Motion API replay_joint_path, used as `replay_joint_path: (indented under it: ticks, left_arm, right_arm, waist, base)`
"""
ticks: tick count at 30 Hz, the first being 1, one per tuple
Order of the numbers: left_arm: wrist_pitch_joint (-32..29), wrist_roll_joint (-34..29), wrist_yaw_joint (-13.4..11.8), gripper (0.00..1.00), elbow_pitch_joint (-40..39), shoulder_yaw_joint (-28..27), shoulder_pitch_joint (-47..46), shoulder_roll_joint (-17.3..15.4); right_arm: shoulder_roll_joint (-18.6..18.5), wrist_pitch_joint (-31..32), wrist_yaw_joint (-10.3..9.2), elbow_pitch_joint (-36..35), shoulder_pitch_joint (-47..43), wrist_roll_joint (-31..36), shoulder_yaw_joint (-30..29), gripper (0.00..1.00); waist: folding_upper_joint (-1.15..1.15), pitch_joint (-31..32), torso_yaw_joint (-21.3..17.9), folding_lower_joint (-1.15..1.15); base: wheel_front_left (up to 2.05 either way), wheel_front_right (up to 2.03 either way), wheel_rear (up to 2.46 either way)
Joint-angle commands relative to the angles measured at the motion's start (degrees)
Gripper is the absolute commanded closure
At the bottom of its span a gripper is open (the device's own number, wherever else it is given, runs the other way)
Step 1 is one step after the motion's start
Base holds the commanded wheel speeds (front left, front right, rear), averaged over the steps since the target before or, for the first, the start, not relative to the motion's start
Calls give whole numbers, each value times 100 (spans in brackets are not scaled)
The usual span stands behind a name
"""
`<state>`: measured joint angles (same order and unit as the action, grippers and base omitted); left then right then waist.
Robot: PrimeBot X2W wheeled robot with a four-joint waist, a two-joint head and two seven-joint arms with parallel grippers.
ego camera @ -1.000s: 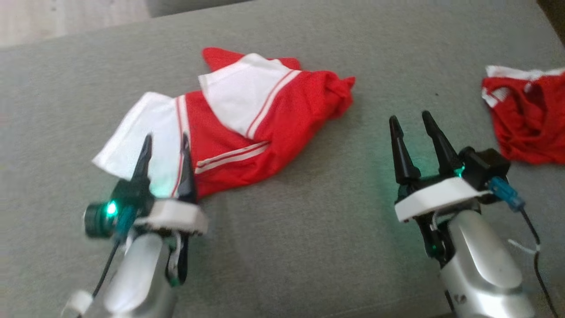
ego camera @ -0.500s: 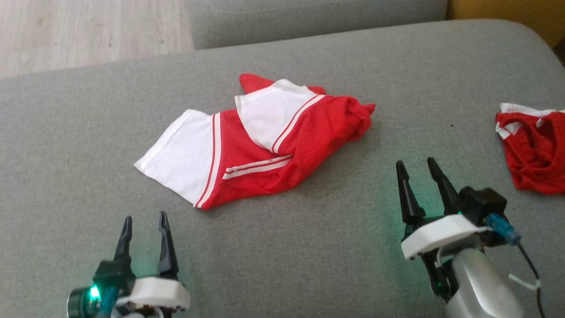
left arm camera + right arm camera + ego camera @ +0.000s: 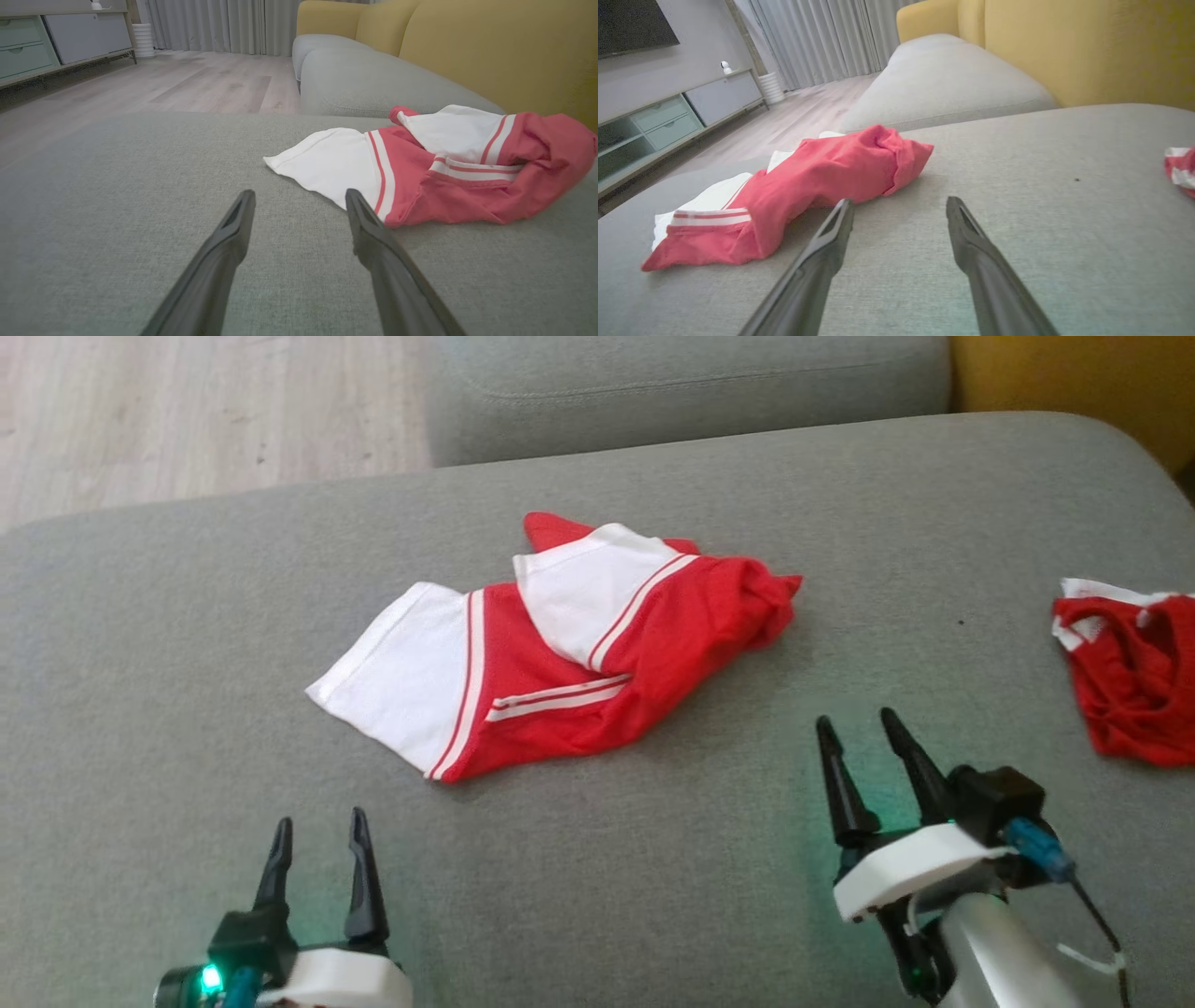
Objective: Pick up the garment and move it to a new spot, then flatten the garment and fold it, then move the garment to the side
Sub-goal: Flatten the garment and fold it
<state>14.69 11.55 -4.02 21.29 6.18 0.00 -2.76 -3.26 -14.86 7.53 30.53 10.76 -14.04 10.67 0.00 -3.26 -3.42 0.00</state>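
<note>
A broad grey fabric cushion point(image 3: 653, 877) spreads across the foreground, with a tiny dark speck point(image 3: 961, 622) towards its right. At the right edge lies a crumpled red cloth with white trim point(image 3: 1130, 681). Beyond sits a second grey seat cushion point(image 3: 672, 392), with a yellow sofa back point(image 3: 1074, 392) to its right and pale wood floor point(image 3: 187, 411) to its left. Farther off hang grey curtains point(image 3: 822, 42). A white ribbed cylinder point(image 3: 771, 87) stands on the floor beside them. A low cabinet with greenish drawers point(image 3: 668, 121) carries a small white object point(image 3: 724, 66), below a dark screen point(image 3: 630, 23).
</note>
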Motion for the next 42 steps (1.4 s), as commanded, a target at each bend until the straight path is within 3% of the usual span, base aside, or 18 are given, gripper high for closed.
replay_joint_path:
  ticks: [1, 9, 19, 29, 42]
  left_arm:
    - [30, 34, 8, 0, -177, -87, -180, -13]
    - [30, 172, 15, 0, -152, 402, -418, -12]
    - [30, 515, -78, 0, -144, 1158, -773, -12]
    - [30, 680, -200, 0, -193, 1364, -944, -12]
    - [30, 648, -210, 0, -233, 1456, -1153, -12]
  right_arm:
    - [38, -14, -4, -177, 205, 18, 227, 0]
    - [38, -14, -4, 269, 1387, 8, 1123, 0]
    - [38, 490, -4, 2111, 2849, 499, 1595, 0]
    - [38, 415, -4, 3004, 2893, 1043, 1376, 0]
    - [38, 6, -4, 2781, 2860, 671, 1116, 0]
  waist:
    - [0, -47, 87, 0]
    - [0, -431, 639, 0]
    - [0, -882, 1484, 0]
    - [0, -1096, 1552, 0]
    - [0, -1146, 1324, 0]
  base:
    - [0, 0, 0]
    - [0, 0, 0]
    - [0, 0, 0]
    - [0, 0, 0]
    - [0, 0, 0]
